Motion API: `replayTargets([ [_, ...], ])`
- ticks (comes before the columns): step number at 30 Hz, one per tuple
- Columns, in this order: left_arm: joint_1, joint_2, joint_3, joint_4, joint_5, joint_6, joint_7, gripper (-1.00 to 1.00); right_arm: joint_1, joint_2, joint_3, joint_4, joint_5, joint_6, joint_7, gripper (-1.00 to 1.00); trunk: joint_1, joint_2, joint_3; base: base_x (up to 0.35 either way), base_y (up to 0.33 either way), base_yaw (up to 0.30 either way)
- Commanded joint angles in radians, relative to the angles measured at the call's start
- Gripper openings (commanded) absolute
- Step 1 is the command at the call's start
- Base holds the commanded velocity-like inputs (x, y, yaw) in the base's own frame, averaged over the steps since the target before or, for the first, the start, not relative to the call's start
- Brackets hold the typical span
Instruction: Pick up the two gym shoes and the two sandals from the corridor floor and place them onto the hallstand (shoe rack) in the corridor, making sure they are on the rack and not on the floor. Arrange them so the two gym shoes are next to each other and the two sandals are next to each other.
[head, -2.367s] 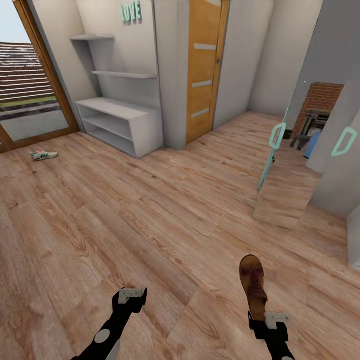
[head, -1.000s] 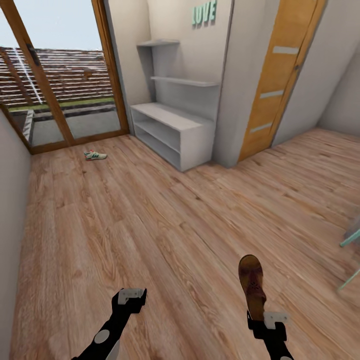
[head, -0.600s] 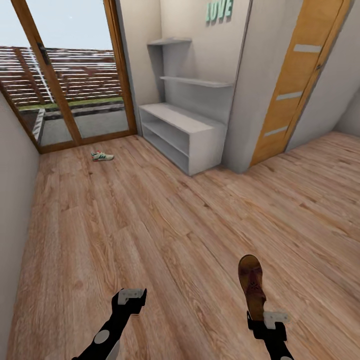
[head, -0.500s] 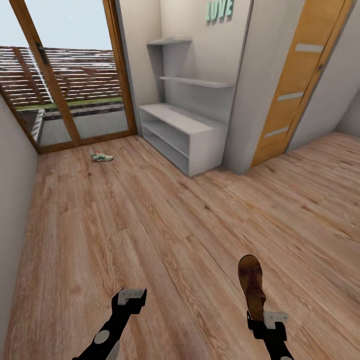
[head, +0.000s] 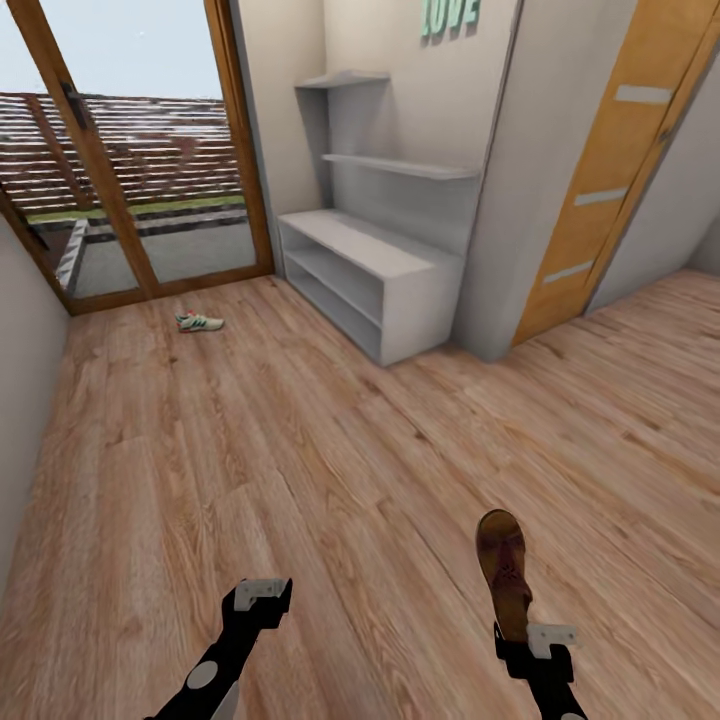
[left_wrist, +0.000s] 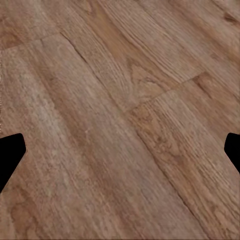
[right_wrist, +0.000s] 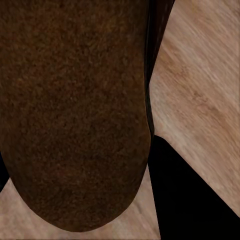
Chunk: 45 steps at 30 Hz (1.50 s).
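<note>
Sandal (head: 505, 575): brown, held by its heel in the right gripper (head: 537, 640), toe pointing away from the robot, above the floor.
Right gripper: fingers clamped on the sandal; its dark footbed (right_wrist: 75, 110) looms close in the right wrist view.
Gym shoe (head: 200, 322): lies alone on the corridor floor (head: 330, 450) near the glass door (head: 130, 150), well apart from the hallstand.
Hallstand (head: 375, 265): pale grey, against the far wall.
Left gripper (head: 262, 596): fingers spread apart, holding nothing, over bare planks.

A brown sandal (head: 504, 572) is gripped by the right end effector (head: 530, 640); one gym shoe (head: 199, 322) is seen lying near the hallstand (head: 372, 260).
</note>
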<state>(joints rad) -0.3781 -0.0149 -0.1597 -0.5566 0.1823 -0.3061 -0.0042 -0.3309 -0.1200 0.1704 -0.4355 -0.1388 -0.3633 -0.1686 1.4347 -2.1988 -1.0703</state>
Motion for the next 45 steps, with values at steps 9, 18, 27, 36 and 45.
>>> replayTargets([
  [9,-0.001,0.001,-0.004,0.001,0.011,-0.006,0.000,1.00,0.000,0.000,0.009,0.000,-0.014,-0.005,-0.007,-1.00,0.000,0.000,-0.001,0.341,0.000,0.254],
  [18,-0.001,0.001,-0.004,0.001,0.011,-0.006,0.000,1.00,0.000,0.000,0.008,0.000,-0.017,-0.005,-0.009,-1.00,0.000,0.000,-0.003,0.341,0.000,0.271],
  [27,-0.001,0.001,-0.004,0.001,0.011,-0.006,0.000,1.00,0.000,0.000,0.008,0.000,-0.017,-0.004,-0.009,-1.00,0.000,0.000,-0.011,0.341,0.000,0.251],
  [36,-0.001,0.002,-0.004,0.001,0.011,-0.006,0.000,1.00,0.000,-0.001,0.005,0.000,-0.017,-0.002,-0.006,-1.00,0.000,0.000,-0.015,0.341,0.000,0.140],
  [45,-0.001,0.003,-0.004,0.001,0.013,-0.005,0.000,1.00,0.000,-0.001,0.006,0.000,-0.015,-0.002,-0.006,-1.00,0.000,0.000,-0.015,0.341,0.000,0.003],
])
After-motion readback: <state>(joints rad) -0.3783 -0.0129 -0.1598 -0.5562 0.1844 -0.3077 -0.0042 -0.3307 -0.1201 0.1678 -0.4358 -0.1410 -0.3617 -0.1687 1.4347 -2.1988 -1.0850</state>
